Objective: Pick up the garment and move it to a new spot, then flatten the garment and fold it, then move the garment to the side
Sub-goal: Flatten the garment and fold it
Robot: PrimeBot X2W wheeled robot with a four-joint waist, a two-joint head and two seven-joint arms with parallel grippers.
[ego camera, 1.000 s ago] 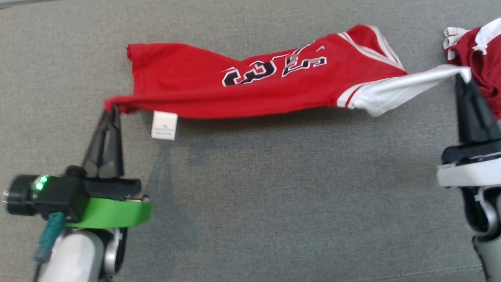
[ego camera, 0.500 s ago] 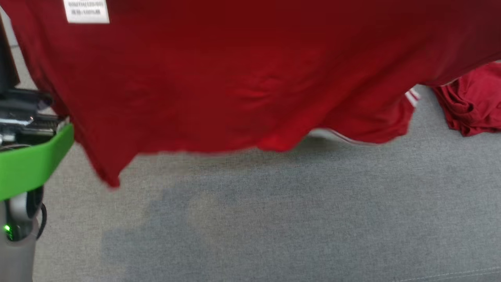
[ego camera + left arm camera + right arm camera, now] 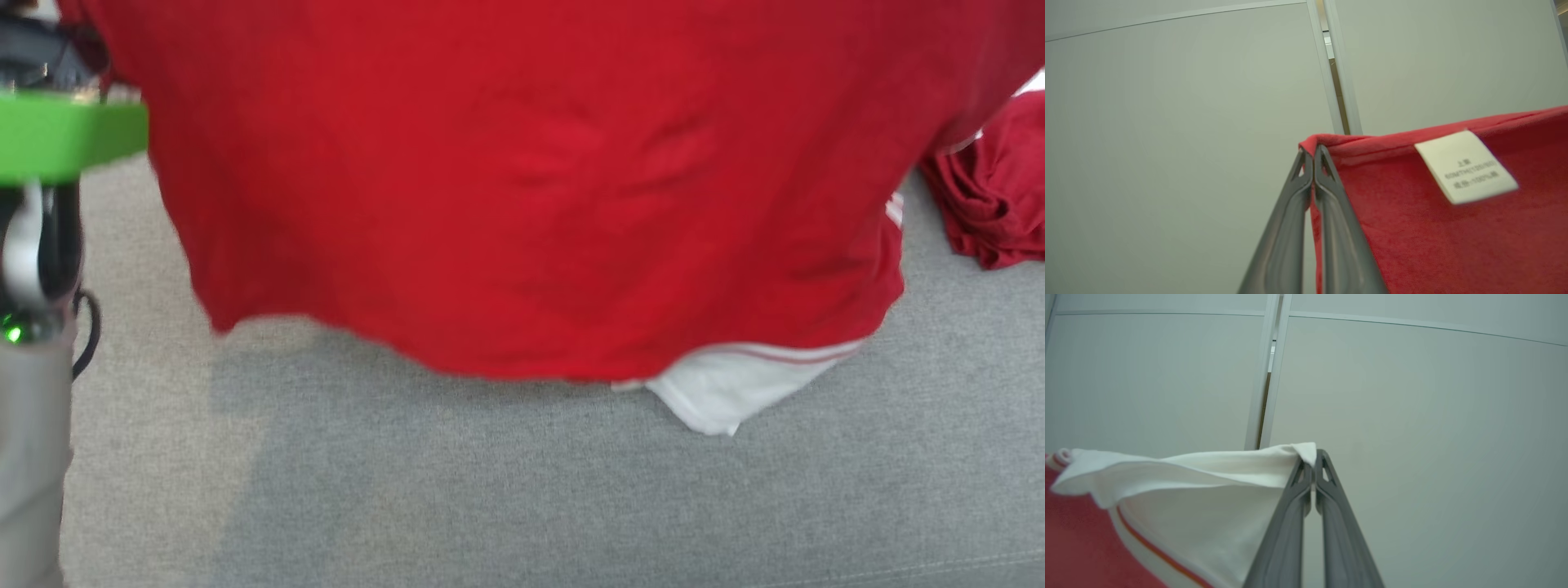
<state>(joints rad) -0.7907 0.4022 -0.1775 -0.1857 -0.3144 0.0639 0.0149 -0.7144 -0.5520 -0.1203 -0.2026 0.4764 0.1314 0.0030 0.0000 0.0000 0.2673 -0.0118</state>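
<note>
Head view | garment [image 3: 522,204] hangs over grey surface [image 3: 522,506] | left hand [image 3: 1313,153], right hand [image 3: 1314,457] clamping its top corners

Grey fabric surface [image 3: 522,506], crumpled dark red cloth [image 3: 992,204] at right, pale wall panels [image 3: 1167,122]
</note>
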